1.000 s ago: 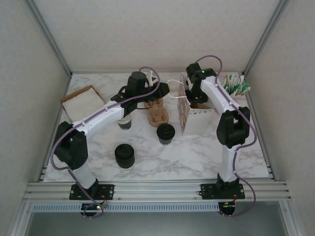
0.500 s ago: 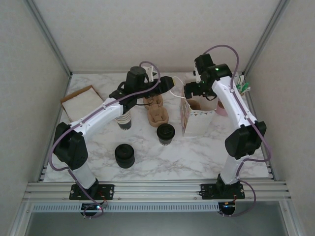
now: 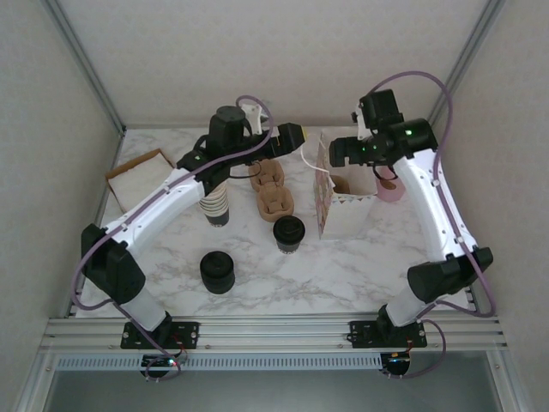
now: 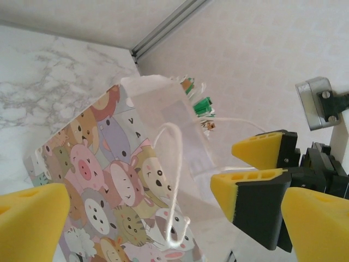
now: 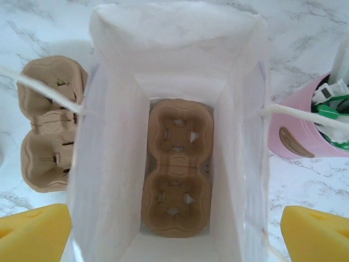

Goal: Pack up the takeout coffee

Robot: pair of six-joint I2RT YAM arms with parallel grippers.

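Left gripper: the left gripper (image 3: 292,137) hangs high beside the left face of the paper bag (image 3: 345,215); its yellow pads (image 4: 32,218) stand wide apart, with nothing clamped between them.
Right gripper: the right gripper (image 3: 337,153) hangs above the open mouth of the bag and looks down into it; its yellow pads (image 5: 35,229) are also wide apart, with nothing gripped.
Paper bag: it stands upright on the marble table (image 3: 360,275), mouth open; the left face carries a print of cartoon animals, and a white string handle (image 4: 172,180) hangs loose against it.
Inside the bag: a brown two-cup carrier (image 5: 175,166) lies flat on the bottom.
Takeout coffee: the takeout coffee (image 3: 289,233) stands upright on the table with its black lid on, outside the bag, near the bag's near-left corner and apart from both grippers.
Other carriers: more brown carriers (image 3: 273,193) lie on the table just left of the bag, behind the coffee.
Cup stack: a stack of cups (image 3: 217,206) stands left of the coffee.
Lid stack: a black stack of lids (image 3: 217,272) stands nearer to the arm bases.
Pink cup: a pink cup (image 5: 297,139) with small packets stands just right of the bag.
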